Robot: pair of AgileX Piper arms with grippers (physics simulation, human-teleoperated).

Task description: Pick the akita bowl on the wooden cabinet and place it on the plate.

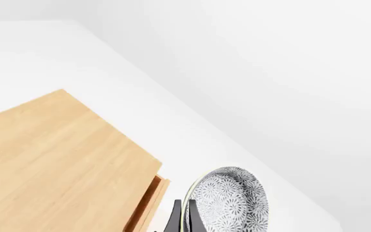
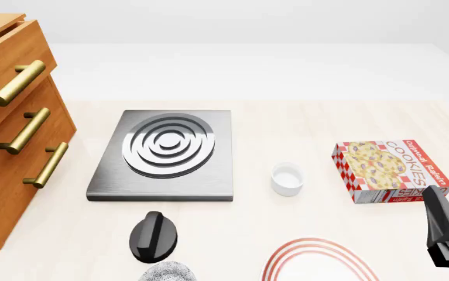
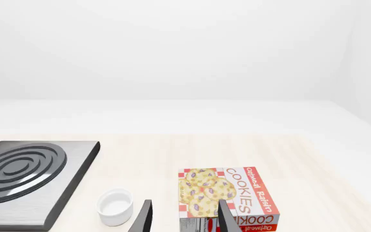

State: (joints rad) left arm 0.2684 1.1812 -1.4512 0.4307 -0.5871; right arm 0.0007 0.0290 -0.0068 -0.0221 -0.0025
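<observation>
The akita bowl (image 1: pixel 229 200) is clamped by the left gripper (image 1: pixel 184 218). "COOKIES", "Oatmeal Raisin" is read on the cookie box (image 3: pixel 229 196); the right gripper (image 3: pixel 184 217) fingers are spread wide.

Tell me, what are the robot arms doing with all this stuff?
The left gripper has its jaws pinched on the rim of a patterned bowl. The bowl is off the wooden cabinet and low at the front edge of the table, left of the red-ringed plate. It isn't on the plate yet. The right gripper waits open near the cookie box. A stove burner and a small white cup sit untouched.
</observation>
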